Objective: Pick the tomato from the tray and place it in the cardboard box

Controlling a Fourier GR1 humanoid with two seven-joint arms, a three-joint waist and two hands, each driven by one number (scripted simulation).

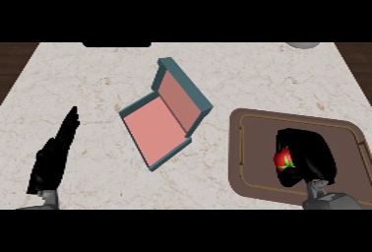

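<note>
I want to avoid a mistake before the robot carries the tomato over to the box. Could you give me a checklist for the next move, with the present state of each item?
1. Right hand has its fingers curled round the tomato: ok.
2. Tomato lifted off the tray: cannot tell; it shows over the tray.
3. Box lies open, nothing inside: ok.
4. Nothing on the counter between tray and box: ok.
5. Left hand open at the view's left, apart from the box: ok.
</note>
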